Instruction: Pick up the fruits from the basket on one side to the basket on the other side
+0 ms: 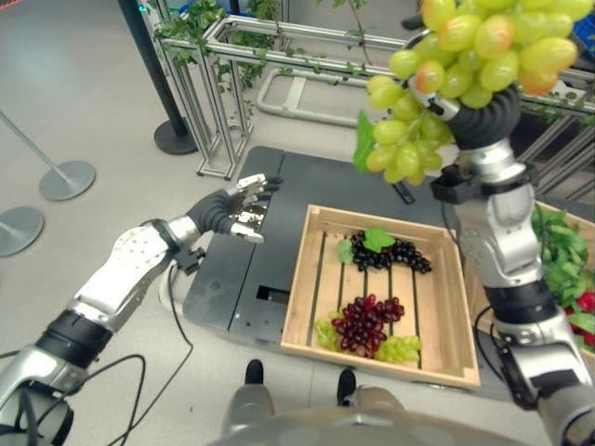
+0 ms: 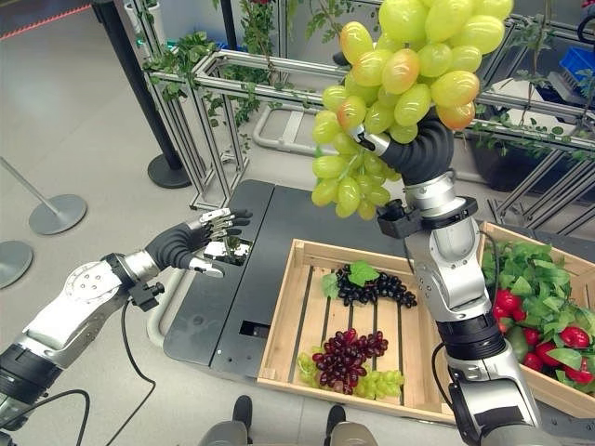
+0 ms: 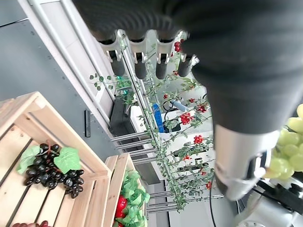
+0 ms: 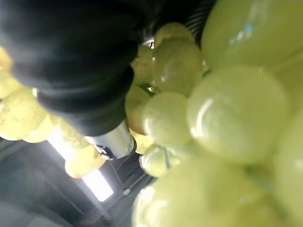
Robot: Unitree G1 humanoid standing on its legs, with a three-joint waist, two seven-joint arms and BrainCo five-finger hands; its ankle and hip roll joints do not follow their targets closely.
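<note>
Both eye views are looking down from the head, side by side, at the wooden crate (image 1: 310,307) on the dark platform (image 2: 279,232), sharing the crate, the platform's far edge and the metal rack (image 2: 270,79) beyond it. The left wrist view is looking along the left hand (image 3: 142,61) toward the crate's far corner and the rack. The right wrist view is sitting very close against the green grapes (image 4: 222,118).
</note>
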